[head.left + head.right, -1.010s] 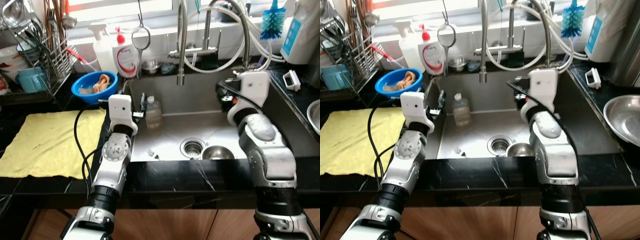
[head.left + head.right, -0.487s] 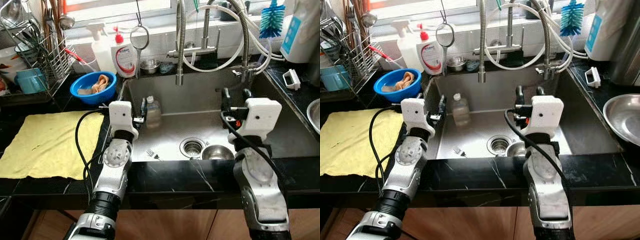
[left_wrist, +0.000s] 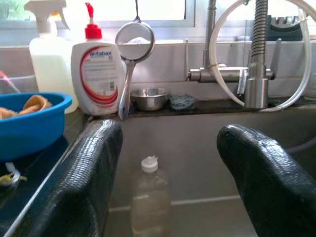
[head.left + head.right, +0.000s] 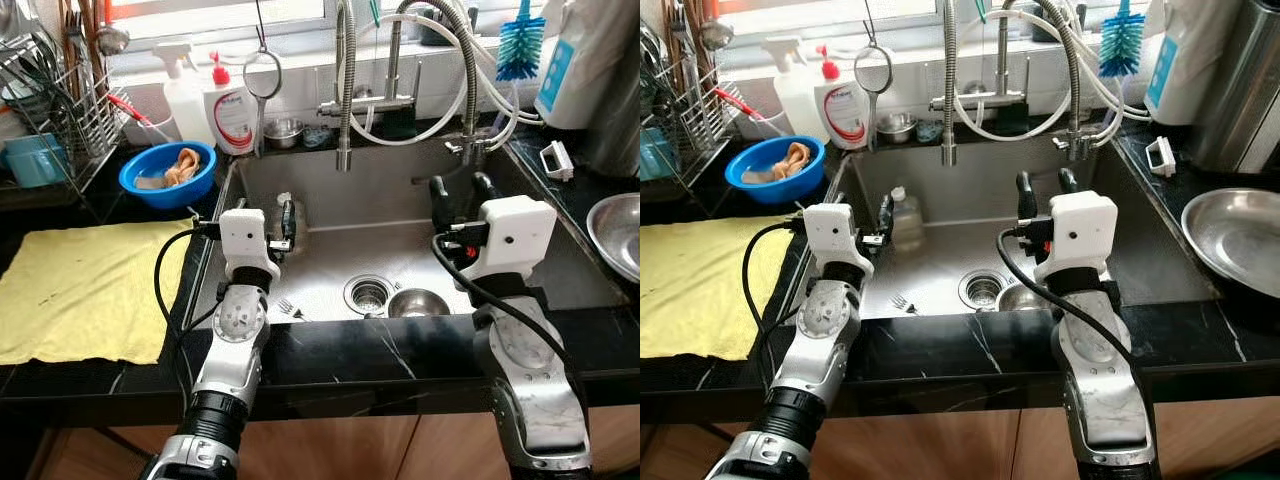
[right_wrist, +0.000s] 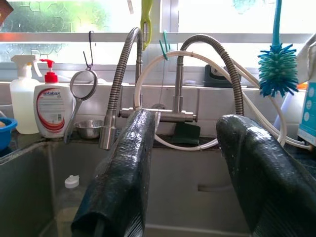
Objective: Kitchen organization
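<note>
Here the clear bottle (image 3: pixel 150 197) stands in the sink (image 4: pixel 400 215) just beyond the spread, empty left pincer (image 3: pixel 168 182)

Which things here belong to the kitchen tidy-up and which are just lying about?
Likely in play:
clear plastic bottle standing in the steel sink
small fork on the sink floor
small steel bowl beside the drain
left gripper, open, facing the bottle
right gripper, open over the sink

Just lying about:
yellow cloth
blue bowl
blue bottle brush
red-capped soap bottle
</note>
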You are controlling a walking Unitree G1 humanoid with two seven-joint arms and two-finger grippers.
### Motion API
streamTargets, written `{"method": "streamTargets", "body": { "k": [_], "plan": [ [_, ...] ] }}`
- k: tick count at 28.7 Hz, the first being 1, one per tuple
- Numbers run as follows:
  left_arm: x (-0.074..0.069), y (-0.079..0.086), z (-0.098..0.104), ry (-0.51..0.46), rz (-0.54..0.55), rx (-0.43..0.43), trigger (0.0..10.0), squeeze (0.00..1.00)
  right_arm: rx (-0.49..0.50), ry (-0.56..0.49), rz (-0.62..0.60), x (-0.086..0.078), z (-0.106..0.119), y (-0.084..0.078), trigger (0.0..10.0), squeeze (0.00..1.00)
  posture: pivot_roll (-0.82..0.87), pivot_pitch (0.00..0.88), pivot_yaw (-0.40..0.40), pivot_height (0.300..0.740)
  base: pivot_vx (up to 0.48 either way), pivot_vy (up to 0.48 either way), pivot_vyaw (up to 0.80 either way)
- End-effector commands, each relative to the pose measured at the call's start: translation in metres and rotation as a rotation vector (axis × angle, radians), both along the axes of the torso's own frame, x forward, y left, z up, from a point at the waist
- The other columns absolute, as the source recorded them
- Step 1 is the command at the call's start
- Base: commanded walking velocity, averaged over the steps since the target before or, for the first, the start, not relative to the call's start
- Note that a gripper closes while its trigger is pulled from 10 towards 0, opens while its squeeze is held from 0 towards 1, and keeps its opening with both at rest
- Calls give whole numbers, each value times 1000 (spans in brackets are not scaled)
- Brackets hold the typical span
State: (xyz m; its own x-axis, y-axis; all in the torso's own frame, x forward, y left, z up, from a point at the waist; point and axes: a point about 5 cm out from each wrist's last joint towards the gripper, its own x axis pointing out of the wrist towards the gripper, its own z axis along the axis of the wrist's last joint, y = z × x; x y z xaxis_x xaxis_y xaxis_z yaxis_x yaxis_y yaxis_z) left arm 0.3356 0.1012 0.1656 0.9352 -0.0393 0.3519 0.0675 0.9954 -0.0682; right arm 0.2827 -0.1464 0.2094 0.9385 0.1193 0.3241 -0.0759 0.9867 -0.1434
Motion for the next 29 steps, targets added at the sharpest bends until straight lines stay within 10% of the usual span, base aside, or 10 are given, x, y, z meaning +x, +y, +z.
{"method": "streamTargets", "body": {
  "k": [1,29],
  "plan": [
    [-3,7,-2,-4,31,4,10000,0,18,3,29,3,2,5,10000,0,-315,0,54,740,0,0,0],
    [-18,50,20,-63,186,62,10000,0,38,64,33,22,-13,15,10000,0,-221,0,63,740,0,0,0]
  ]
}}
